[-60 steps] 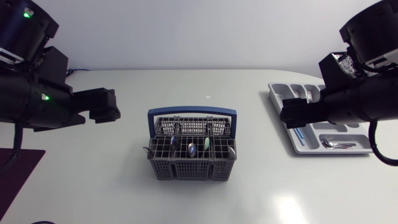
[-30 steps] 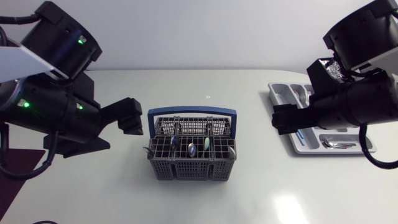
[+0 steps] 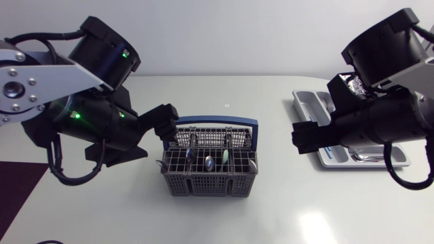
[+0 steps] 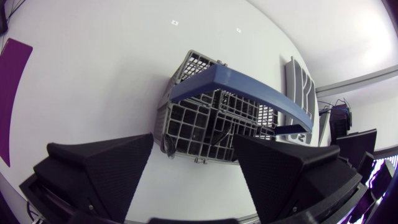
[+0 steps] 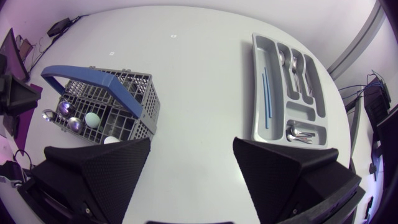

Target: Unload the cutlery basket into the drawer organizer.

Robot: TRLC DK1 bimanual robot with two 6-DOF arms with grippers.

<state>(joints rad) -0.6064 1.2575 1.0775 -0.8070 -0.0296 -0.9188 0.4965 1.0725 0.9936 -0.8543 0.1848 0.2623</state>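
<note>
The grey cutlery basket (image 3: 209, 163) with a blue handle (image 3: 210, 123) stands mid-table and holds several spoons (image 3: 210, 161). My left gripper (image 3: 165, 126) hovers at the basket's back left corner, open and empty. In the left wrist view the basket (image 4: 217, 124) lies ahead of the spread fingers (image 4: 99, 168). The grey drawer organizer (image 3: 310, 103) sits at the right, partly hidden by my right arm. My right gripper (image 3: 305, 137) hangs open and empty between basket and organizer. In the right wrist view the organizer (image 5: 258, 93) holds forks (image 5: 300, 65), spoons (image 5: 300, 132) and two blue sticks (image 5: 266, 93).
A purple mat (image 3: 17, 193) lies at the table's left edge. Bare white tabletop (image 3: 271, 203) stretches between the basket and the organizer and in front of both.
My left arm has swung in from the left edge, bringing its gripper to the basket's back left corner. My right gripper has drifted a little left, away from the organizer.
</note>
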